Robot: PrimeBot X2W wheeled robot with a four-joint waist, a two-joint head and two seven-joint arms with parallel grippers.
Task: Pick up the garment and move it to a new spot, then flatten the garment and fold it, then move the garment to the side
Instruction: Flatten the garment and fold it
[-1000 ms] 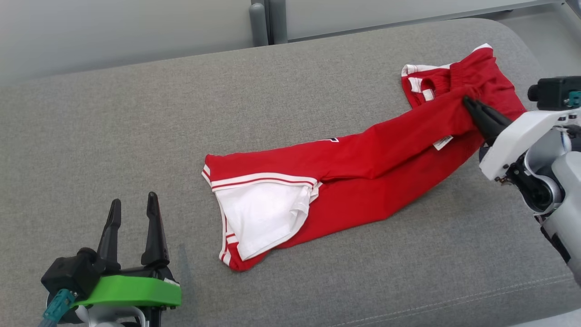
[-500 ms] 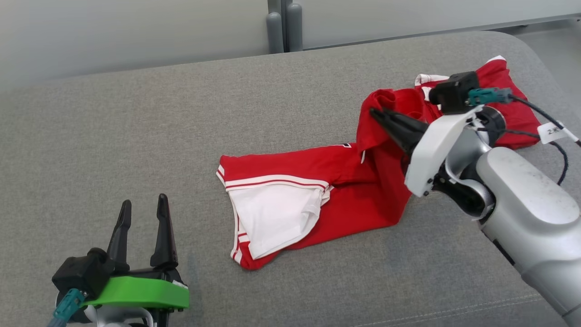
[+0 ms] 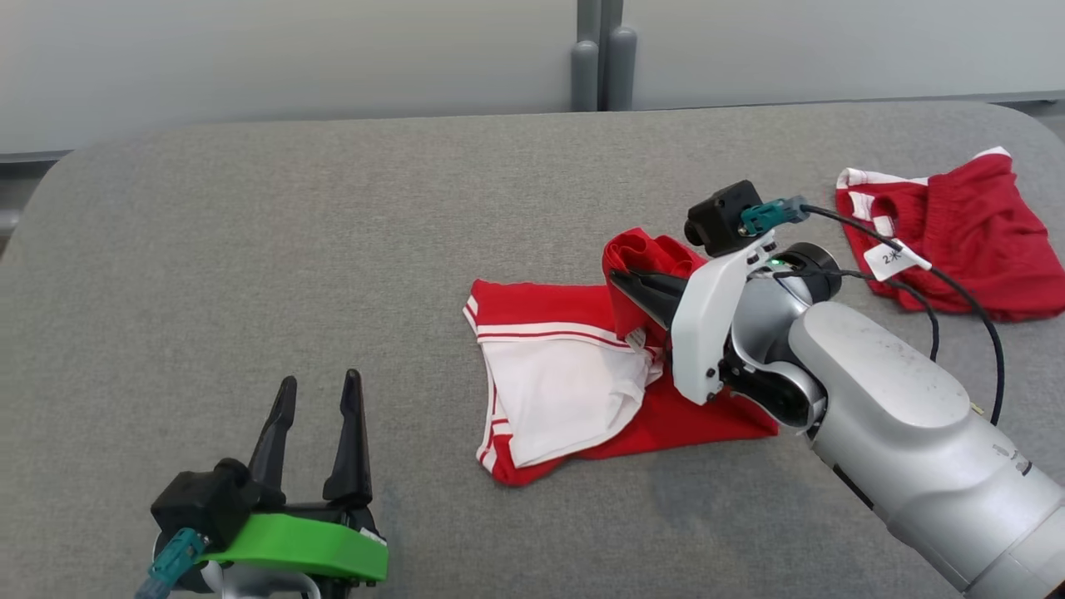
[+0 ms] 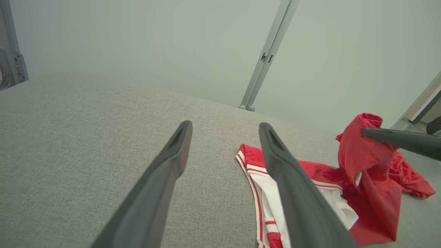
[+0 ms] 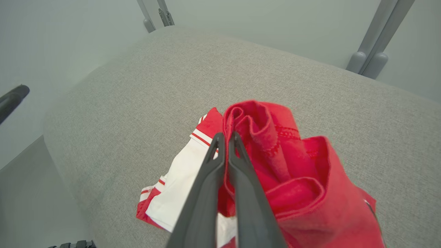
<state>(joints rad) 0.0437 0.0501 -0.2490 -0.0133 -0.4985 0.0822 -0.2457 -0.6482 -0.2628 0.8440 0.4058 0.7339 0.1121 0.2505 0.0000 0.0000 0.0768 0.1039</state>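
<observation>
Behind the right claw [image 3: 616,277], clamped on a raised fold, the red-and-white garment [image 3: 566,391] is partly hidden; left claw [image 3: 319,381] stands apart.

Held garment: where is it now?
Head view, right of centre on the grey cushion: the red-and-white garment lies mostly flat, one red end lifted in the shut right claw; another red garment lies apart, further right.

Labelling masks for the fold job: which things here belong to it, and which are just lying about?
In the job:
- garment, red and white, one end lifted
- right gripper, shut on that end
- left gripper, open, empty
- table under it

Lying about:
- second red garment, apart at the right
- posts behind the table
</observation>
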